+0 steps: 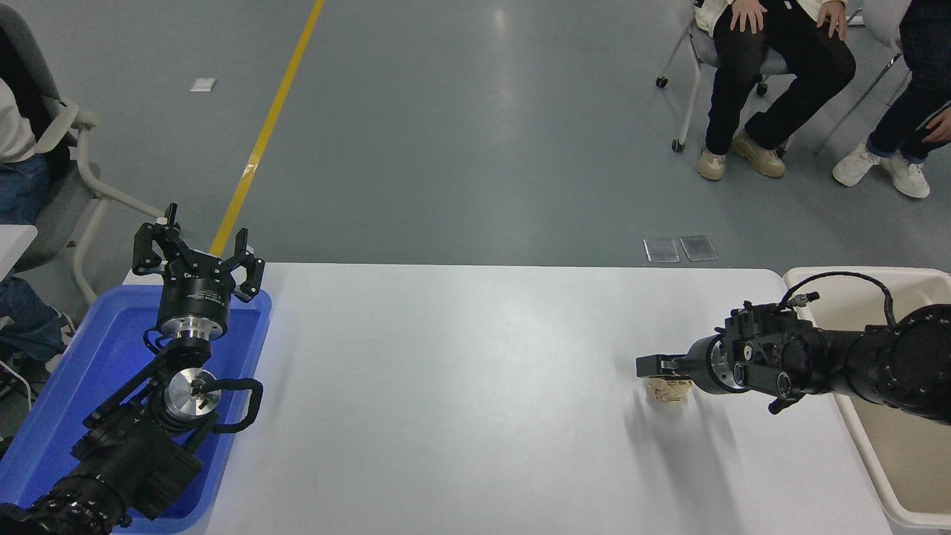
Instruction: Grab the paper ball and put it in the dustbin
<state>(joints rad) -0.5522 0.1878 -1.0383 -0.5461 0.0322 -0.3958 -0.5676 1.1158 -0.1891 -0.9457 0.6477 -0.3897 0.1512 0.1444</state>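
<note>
The tan paper ball lies on the white table at the right. My right gripper comes in from the right edge, level and pointing left, right over the ball's top and covering its upper part. It is seen edge-on, so I cannot tell whether it is open or shut, or whether it touches the ball. The cream dustbin stands at the table's right end, under my right arm. My left gripper is parked open and empty over the blue tray.
The shallow blue tray sits at the table's left end under my left arm. People sit on chairs beyond the table at the top right and at the left edge.
</note>
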